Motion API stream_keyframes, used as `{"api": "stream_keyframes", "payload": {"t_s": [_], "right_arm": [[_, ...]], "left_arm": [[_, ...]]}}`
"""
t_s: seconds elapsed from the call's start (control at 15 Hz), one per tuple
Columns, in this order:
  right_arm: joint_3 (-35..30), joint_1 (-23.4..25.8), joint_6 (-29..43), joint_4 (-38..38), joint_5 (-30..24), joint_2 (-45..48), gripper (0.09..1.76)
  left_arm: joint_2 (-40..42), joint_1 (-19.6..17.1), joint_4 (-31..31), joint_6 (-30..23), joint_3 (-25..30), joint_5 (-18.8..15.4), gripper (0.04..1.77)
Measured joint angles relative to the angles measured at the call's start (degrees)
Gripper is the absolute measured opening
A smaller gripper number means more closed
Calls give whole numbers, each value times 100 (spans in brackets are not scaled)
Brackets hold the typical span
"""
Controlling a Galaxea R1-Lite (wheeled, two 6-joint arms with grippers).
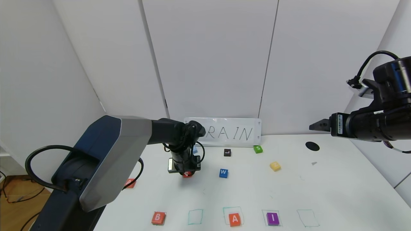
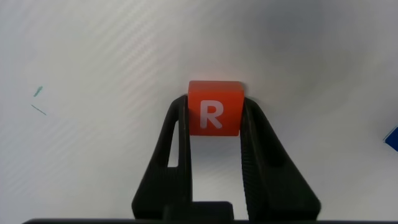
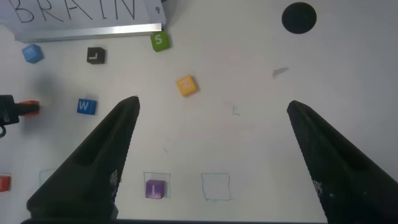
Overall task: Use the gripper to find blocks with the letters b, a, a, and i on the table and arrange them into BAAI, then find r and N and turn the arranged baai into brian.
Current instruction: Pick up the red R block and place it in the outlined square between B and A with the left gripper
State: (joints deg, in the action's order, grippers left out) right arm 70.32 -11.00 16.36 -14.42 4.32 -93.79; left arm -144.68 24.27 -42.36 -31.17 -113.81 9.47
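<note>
- While the near row reads B (image 1: 158,218), an empty green square (image 1: 195,216), A (image 1: 234,219) and I (image 1: 272,218), each letter squared up toward the robot, the word is unfinished; a last green square (image 1: 307,218) at the right end is empty too.
- Left gripper (image 1: 187,173): lowered at mid-worktop (image 1: 337,192), jaws clamped on r (image 2: 214,108), one finger against each side, the letter upright in the wrist view; whether the block is lifted off the surface cannot be told.
- r: judged bound for the empty square between B and A.
- N (image 1: 275,166): yellow, loose, right of centre, nearer the right arm.
- Second A (image 1: 129,183): far left, part hidden by the left arm.
- Right gripper (image 1: 316,125): held high at far right, jaws wide apart, holding nothing.
- Spares: blue W (image 1: 223,173), green S (image 1: 257,149), dark L (image 1: 227,152).
- Sign (image 1: 229,132) at the far edge: reads "RAIN", its start hidden.
</note>
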Motion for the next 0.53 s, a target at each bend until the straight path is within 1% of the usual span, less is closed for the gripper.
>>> {"api": "stream_keyframes", "payload": {"t_s": [0.53], "right_arm": [[-2,-7,0,2,0,9,171]], "left_arm": [[2,0,-24,5,11,10,51]]}}
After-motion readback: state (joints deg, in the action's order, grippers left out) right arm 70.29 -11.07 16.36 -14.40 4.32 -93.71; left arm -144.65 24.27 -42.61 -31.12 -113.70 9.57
